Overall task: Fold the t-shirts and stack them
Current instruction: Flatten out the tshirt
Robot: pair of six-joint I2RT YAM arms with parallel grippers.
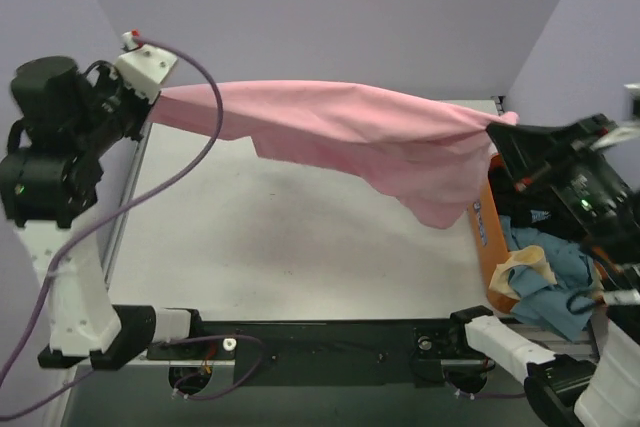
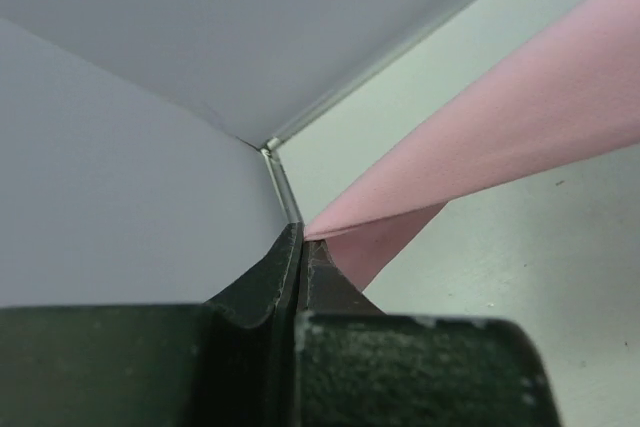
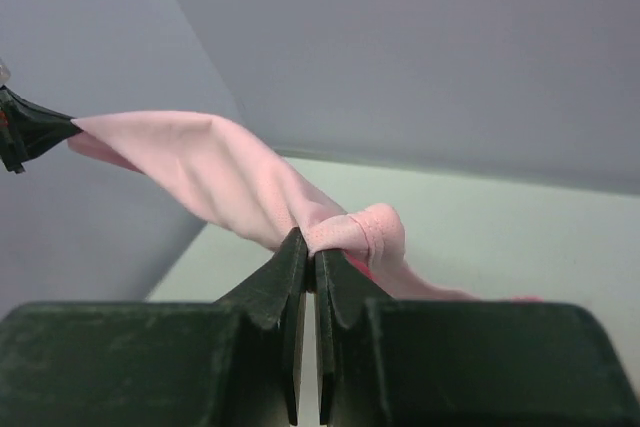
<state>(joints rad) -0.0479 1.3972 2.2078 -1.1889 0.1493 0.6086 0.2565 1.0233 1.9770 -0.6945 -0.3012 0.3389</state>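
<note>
One pink t-shirt (image 1: 380, 137) hangs stretched between left fingers (image 2: 262, 287) and right fingers (image 3: 284, 272), both clamped on it.

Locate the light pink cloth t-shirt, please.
In the top view, the light pink cloth t-shirt hangs stretched above the table, held between the left gripper and the right gripper.

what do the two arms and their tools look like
The left arm and right arm have white lower links and black motor housings. A purple cable loops along the left one. The left tool and right tool have dark, matte, wedge-shaped fingers.
</note>
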